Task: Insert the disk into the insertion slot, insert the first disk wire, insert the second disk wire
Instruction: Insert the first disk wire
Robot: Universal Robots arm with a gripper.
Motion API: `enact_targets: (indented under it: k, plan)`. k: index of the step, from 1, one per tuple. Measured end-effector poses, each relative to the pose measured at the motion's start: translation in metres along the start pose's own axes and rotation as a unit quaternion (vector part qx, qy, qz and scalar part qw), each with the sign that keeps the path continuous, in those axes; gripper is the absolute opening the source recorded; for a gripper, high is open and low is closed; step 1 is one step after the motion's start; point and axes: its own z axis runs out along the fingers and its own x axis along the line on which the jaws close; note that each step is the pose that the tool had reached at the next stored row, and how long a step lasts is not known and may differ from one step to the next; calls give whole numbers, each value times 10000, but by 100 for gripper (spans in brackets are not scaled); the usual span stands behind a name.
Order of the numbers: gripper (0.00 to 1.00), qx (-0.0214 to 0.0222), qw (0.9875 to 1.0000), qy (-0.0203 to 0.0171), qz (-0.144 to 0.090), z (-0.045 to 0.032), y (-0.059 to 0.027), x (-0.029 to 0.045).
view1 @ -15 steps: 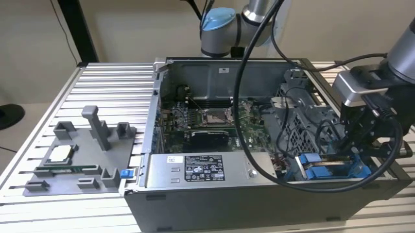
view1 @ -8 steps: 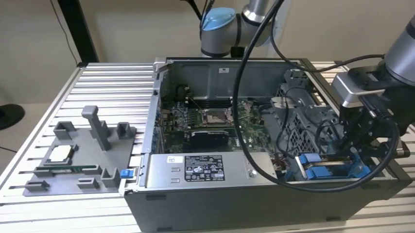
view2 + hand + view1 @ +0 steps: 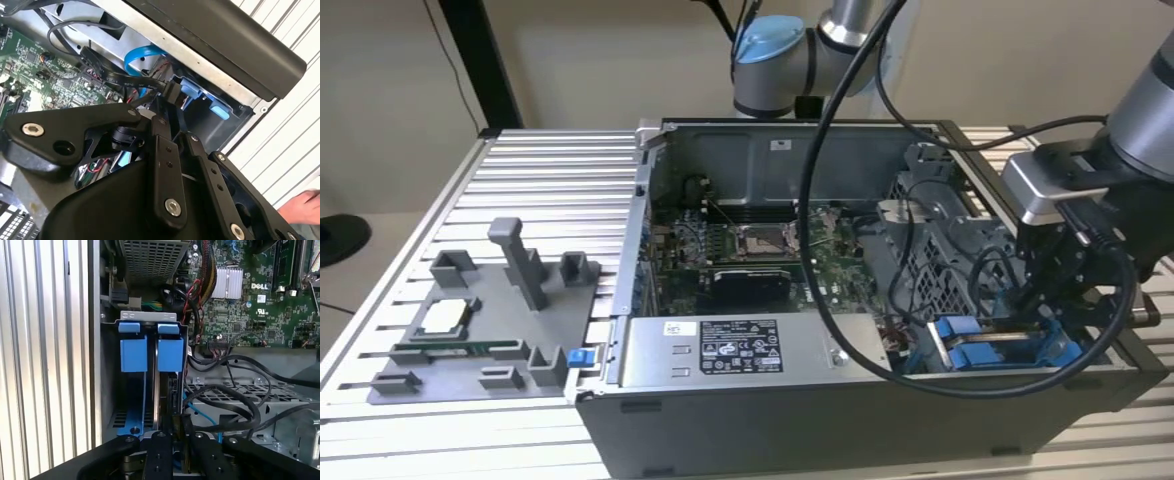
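The disk stands on edge in the insertion slot at the case's front corner, on the exterior view's right. Its blue carrier frame (image 3: pixel 170 354) (image 3: pixel 983 352) shows beside a second blue carrier (image 3: pixel 133 352). My gripper (image 3: pixel 178 437) (image 3: pixel 176 127) (image 3: pixel 1051 315) reaches down into the case right behind the disk. Its fingers (image 3: pixel 161 150) stand close together on a black wire connector (image 3: pixel 172 91) with a flat black cable (image 3: pixel 112 75), which sits against the disk's back end. A blue flat wire (image 3: pixel 145 54) runs nearby.
A grey labelled power-supply box (image 3: pixel 736 350) lies along the case front, with the green motherboard (image 3: pixel 747 250) behind it. Loose black cables (image 3: pixel 235 405) loop over the metal drive cage. A grey fixture (image 3: pixel 480 330) with parts sits at the exterior view's left. A person's hand (image 3: pixel 300 207) is close by.
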Motion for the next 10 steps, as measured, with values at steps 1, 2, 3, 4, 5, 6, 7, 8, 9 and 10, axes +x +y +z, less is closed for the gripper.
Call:
enact_targets:
  k: [1, 2, 3, 4, 5, 6, 7, 8, 9, 10]
  plan:
    - [0, 0, 10000, 1, 0, 6, 1, 1]
    - [0, 2, 10000, -5, 0, 19, 0, 1]
    - [0, 2, 10000, -11, 0, 32, 2, 3]
    - [0, 5, 10000, -8, 0, 32, 2, 3]
    - [0, 7, 10000, -8, 0, 32, 2, 3]
    - [0, 9, 10000, -6, 0, 34, 2, 3]
    - [0, 11, 10000, -2, -1, 44, 2, 4]
    - [0, 12, 10000, 2, -1, 59, 3, 6]
    - [0, 12, 10000, 3, -2, 75, 4, 7]
    - [0, 11, 10000, -2, -1, 86, 5, 8]
